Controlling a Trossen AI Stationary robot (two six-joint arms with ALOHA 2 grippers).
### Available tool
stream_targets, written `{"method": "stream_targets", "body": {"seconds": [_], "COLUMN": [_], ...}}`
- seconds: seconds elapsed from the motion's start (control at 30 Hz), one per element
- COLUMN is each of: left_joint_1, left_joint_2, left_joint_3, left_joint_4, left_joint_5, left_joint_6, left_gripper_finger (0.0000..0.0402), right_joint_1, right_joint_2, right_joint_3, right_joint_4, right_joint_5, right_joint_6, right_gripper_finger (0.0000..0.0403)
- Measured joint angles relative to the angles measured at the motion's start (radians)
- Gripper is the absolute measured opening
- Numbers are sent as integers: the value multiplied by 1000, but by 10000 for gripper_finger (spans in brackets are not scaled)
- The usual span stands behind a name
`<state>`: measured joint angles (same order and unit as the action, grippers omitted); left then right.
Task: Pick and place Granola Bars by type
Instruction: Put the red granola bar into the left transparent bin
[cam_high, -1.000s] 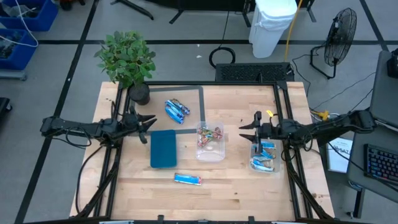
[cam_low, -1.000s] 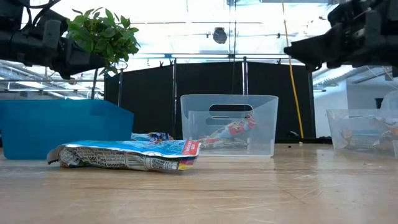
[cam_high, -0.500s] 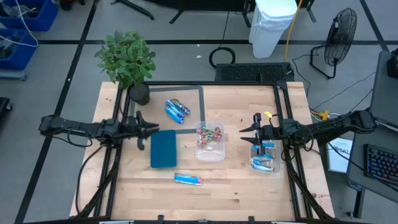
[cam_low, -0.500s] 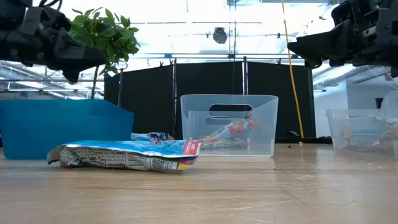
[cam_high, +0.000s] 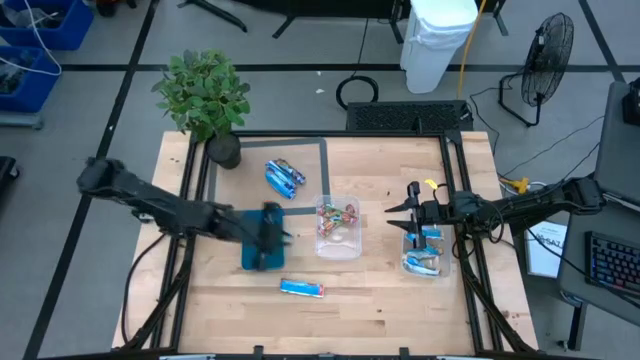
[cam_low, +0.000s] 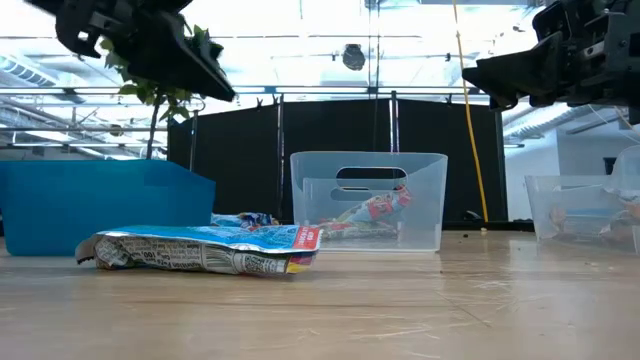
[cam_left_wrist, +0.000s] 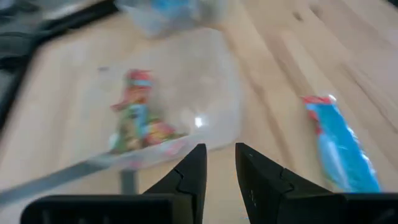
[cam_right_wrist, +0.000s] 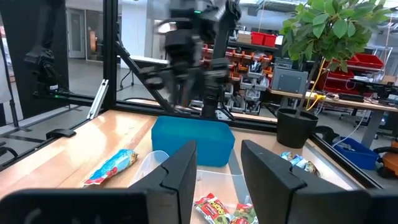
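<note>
The left hand (cam_high: 272, 232), its fingers a narrow gap apart and empty, is seen in the high view over the teal rectangular tray (cam_high: 258, 258) left of centre. The light blue wrapped granola bar (cam_high: 301, 289) lies alone on the wooden counter (cam_high: 380, 300) at lower centre, so a low sweep could knock the tray or the clear plastic tub (cam_high: 338, 232) of red-green bars. Only the left wrist view shows this gap, and the high view shows the right hand (cam_high: 399, 212), slightly spread and empty, over the right tub (cam_high: 424, 252).

Colours on table, high view
Teal tray (cam_high: 262, 240) centre-left; light blue-and-white bar (cam_high: 301, 289) lower centre; darker blue bars (cam_high: 284, 177) upper centre; red/green bars (cam_high: 337, 212) in clear tub (cam_high: 338, 247).
</note>
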<state>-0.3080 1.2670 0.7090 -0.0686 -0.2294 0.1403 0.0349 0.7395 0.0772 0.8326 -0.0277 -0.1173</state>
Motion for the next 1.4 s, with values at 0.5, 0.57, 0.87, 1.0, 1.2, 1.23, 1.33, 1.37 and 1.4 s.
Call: {"method": "stream_targets", "body": {"seconds": [0.5, 0.57, 0.87, 1.0, 1.2, 1.23, 1.33, 1.37, 1.4], "left_joint_1": [-76, -81, -30, -57, -72, -73, -71, -70, -70], "left_joint_2": [573, 584, 593, 594, 630, 640, 675, 685, 692], "left_joint_3": [609, 628, 659, 659, 659, 659, 659, 659, 658], "left_joint_4": [-555, -558, -598, -585, -587, -603, -655, -655, -655], "left_joint_5": [217, 244, 257, 255, 285, 285, 279, 277, 274], "left_joint_6": [-187, -199, -646, -482, -492, -506, -534, -527, -510], "left_gripper_finger": [93, 93, 93, 93, 110, 121, 164, 179, 194], "right_joint_1": [0, 0, 0, 0, 0, 0, 0, 0, 0], "right_joint_2": [0, 0, 0, 0, 0, 0, 0, 0, 0], "right_joint_3": [0, 0, 0, 0, 0, 0, 0, 0, 0], "right_joint_4": [-14, -14, -14, -14, -15, -15, -15, -15, -15], "right_joint_5": [0, -1, -3, -3, -4, -4, -4, -4, -4], "right_joint_6": [47, 57, 79, 79, 79, 79, 80, 81, 83], "right_gripper_finger": [114, 114, 114, 114, 114, 114, 114, 114, 114]}}
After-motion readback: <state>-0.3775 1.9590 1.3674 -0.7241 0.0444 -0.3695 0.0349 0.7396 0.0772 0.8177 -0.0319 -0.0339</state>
